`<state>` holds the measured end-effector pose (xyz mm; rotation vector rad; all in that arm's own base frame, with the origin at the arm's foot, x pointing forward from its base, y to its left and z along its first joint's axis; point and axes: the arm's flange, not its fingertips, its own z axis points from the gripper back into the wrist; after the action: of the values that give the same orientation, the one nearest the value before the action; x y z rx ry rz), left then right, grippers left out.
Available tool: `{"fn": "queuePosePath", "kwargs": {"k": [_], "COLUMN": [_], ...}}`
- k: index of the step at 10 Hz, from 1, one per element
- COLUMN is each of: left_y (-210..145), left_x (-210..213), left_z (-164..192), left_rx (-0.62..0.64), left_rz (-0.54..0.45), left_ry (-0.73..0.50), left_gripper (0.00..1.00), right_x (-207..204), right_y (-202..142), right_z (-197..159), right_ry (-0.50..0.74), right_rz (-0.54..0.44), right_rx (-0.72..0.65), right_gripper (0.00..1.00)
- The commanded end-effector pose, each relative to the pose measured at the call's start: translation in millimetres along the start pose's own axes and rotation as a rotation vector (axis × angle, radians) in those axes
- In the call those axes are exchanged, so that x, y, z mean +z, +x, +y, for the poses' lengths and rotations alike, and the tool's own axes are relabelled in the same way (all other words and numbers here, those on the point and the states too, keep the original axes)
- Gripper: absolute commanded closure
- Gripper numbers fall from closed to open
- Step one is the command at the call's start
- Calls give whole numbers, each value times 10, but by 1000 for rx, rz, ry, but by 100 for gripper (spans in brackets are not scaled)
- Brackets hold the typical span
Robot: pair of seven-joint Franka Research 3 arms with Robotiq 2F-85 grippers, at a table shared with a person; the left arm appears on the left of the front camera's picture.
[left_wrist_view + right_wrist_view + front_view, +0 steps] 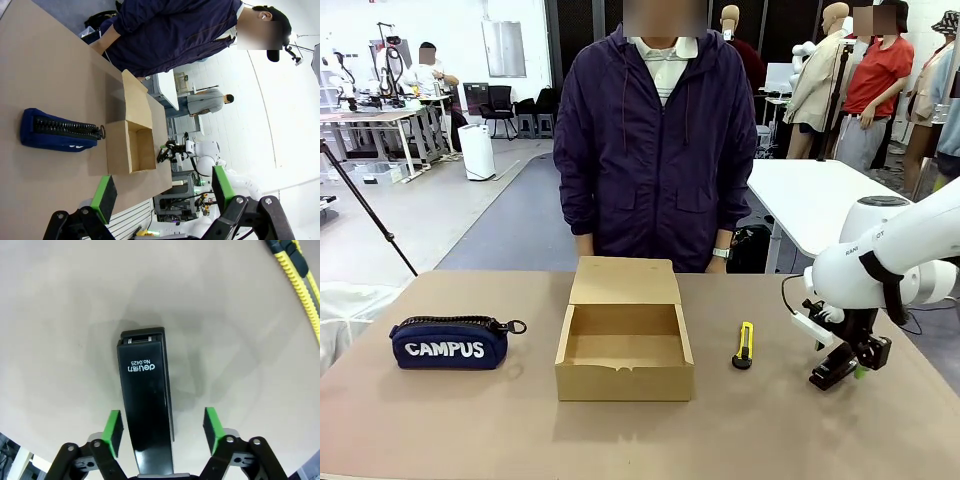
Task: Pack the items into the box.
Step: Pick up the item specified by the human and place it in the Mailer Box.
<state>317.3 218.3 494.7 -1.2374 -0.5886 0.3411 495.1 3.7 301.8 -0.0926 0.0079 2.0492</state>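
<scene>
While the box (625, 378) stands open at the middle of the table (440, 430), with its lid (625, 282) tipped back toward the one person (655, 150) standing behind it, four things can be counted on the tabletop: one box, one pouch (450, 343), one knife (744, 345) and one stapler (145, 400). The box's brown floor is in plain view. The pouch lies left of the box, close to it. The knife lies right of the box, near it, running lengthwise toward the far edge. The stapler lies farther right of the box, beyond the knife, flat on the table.

There are two grippers. The right gripper (163, 426) hangs low over the stapler with its fingers spread. The stapler's body runs up between the two green pads (114, 427), closer to one pad than the other. Bare table shows between the stapler and the farther pad, so the pads do not clamp it. The stapler's printed end points away from the wrist. The left gripper (164, 189) is held above the table, left of the box and past the pouch, and it too is spread wide.
</scene>
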Motion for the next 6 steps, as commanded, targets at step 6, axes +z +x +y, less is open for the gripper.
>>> {"fn": "queuePosePath", "kwargs": {"k": [6], "left_y": [-5], "left_x": [25], "left_z": [-17], "left_rx": [-1], "left_rz": [12], "left_ry": [1], "left_gripper": [0], "right_x": [29], "right_y": [40], "right_z": [94], "right_ry": [-28], "right_rz": [-37], "right_rx": [-21], "right_gripper": [100]}}
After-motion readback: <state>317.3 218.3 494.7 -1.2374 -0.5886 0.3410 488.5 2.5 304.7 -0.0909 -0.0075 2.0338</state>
